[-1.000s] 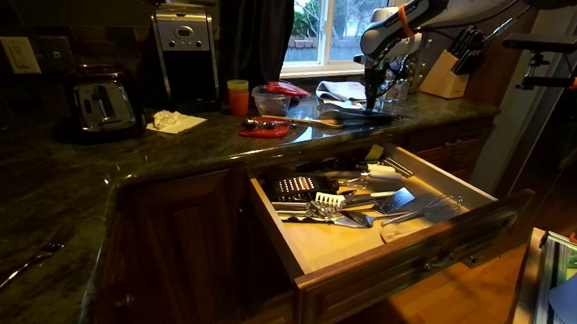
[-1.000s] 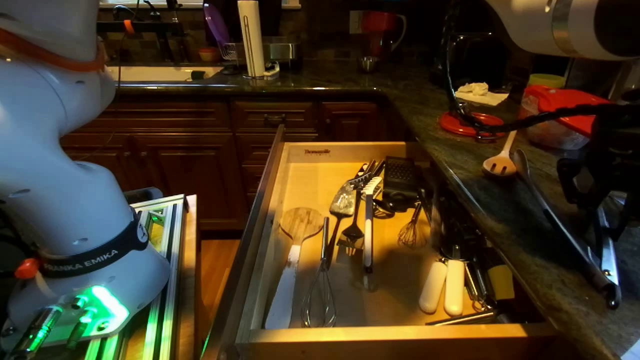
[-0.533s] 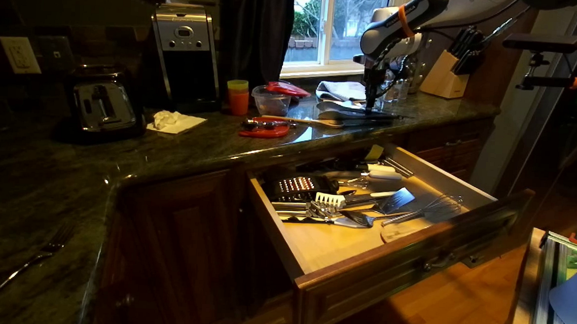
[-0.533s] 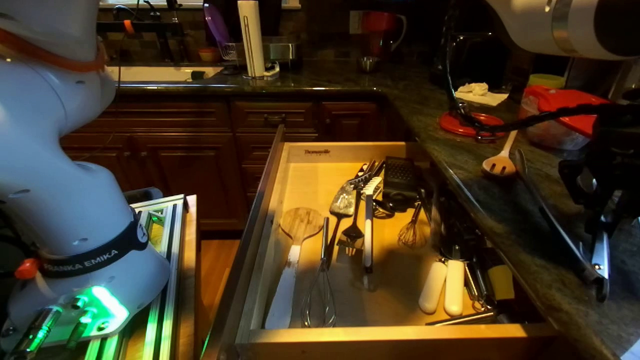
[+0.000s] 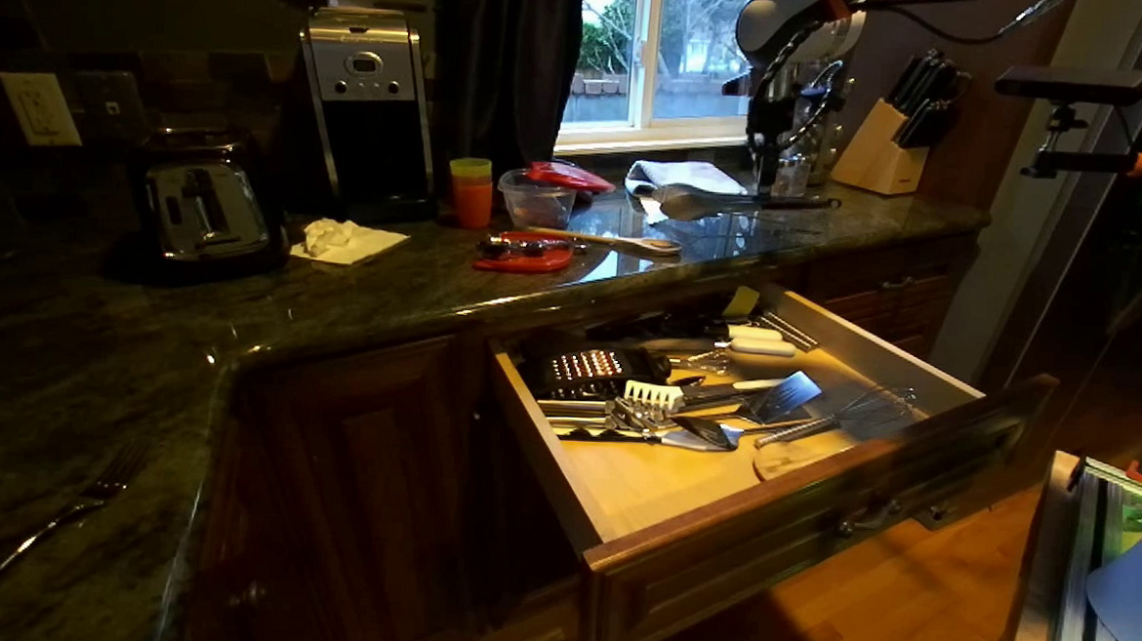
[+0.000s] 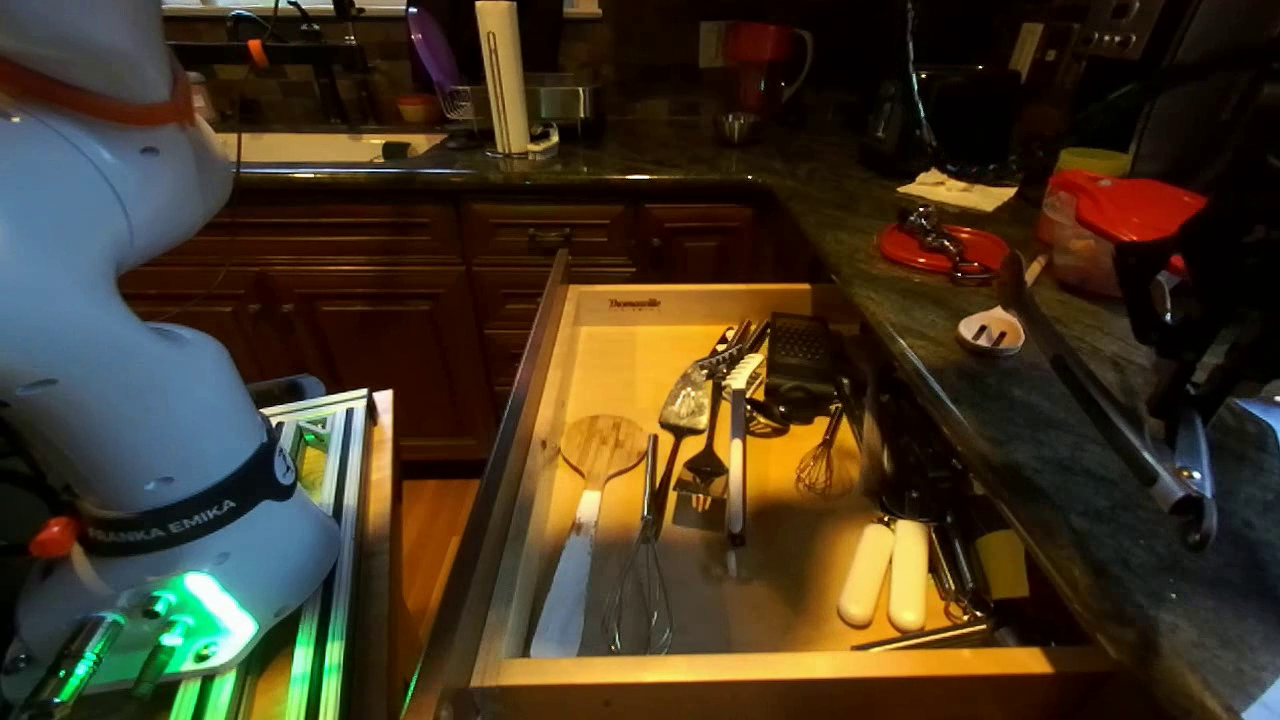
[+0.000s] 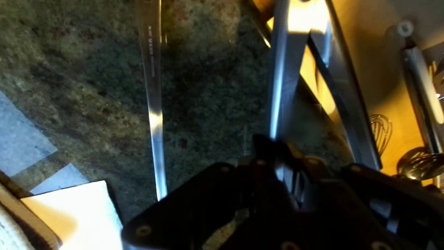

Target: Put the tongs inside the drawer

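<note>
The tongs (image 5: 802, 204) are silvery-grey with dark ends. They are held level a little above the counter behind the drawer (image 5: 641, 485). They also show at the right in an exterior view (image 6: 1105, 430) and, large and spread in a narrow V, in the wrist view (image 7: 282, 69). My gripper (image 7: 274, 140) is shut on one arm of the tongs; it also shows, dark, in an exterior view (image 5: 766, 186). The drawer stands pulled open, its pale inside (image 6: 640, 375) holding several utensils. The grasp itself is partly hidden by the dark fingers.
A wooden slotted spoon (image 6: 990, 332) and a red lid (image 6: 985, 250) with a metal object lie on the counter. A clear tub (image 5: 536, 201), a towel (image 5: 686, 177) and a knife block (image 5: 883, 146) stand behind. A flat metal utensil (image 7: 155, 104) lies near the gripper.
My gripper has closed on the tongs, risen and shifted toward the knife block. The tongs have lifted off the counter with it. The drawer has not moved.
</note>
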{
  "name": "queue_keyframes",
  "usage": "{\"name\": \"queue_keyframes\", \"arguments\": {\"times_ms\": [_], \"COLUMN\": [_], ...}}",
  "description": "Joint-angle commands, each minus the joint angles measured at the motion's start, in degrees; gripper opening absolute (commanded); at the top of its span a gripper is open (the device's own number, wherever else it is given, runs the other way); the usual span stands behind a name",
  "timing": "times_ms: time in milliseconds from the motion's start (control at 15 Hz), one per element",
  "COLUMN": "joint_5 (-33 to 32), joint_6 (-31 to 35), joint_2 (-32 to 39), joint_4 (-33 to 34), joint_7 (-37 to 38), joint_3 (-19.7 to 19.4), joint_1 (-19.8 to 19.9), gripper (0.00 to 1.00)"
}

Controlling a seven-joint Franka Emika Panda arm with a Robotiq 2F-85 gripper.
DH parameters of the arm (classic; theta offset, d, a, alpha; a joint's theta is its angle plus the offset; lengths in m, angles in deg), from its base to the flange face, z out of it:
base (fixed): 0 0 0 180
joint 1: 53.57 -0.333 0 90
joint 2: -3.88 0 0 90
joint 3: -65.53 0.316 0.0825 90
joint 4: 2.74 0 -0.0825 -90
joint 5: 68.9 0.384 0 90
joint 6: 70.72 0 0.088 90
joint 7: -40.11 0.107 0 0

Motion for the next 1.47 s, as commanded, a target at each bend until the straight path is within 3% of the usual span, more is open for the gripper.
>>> {"name": "queue_keyframes", "arguments": {"times_ms": [0,400,1000,1067,1133,1400], "joint_5": [1.3,1.3,8.1,5.7,5.7,5.7], "joint_6": [-0.6,6.2,22.4,18.9,19.5,19.5], "joint_2": [-6.7,-17.9,-32.9,-27.2,-28.1,-27.6], "joint_4": [-7.5,-24.3,-52.2,-44.1,-46.0,-44.6], "joint_7": [-7.9,-17.4,-17.0,-15.7,-15.6,-15.6], "joint_3": [0.1,-0.8,-1.2,-2.0,-2.1,-2.6], "joint_1": [0.7,-1.1,-7.7,-7.8,-8.3,-8.6], "gripper": [0.04,0.04,0.04,0.04,0.14,0.14]}}
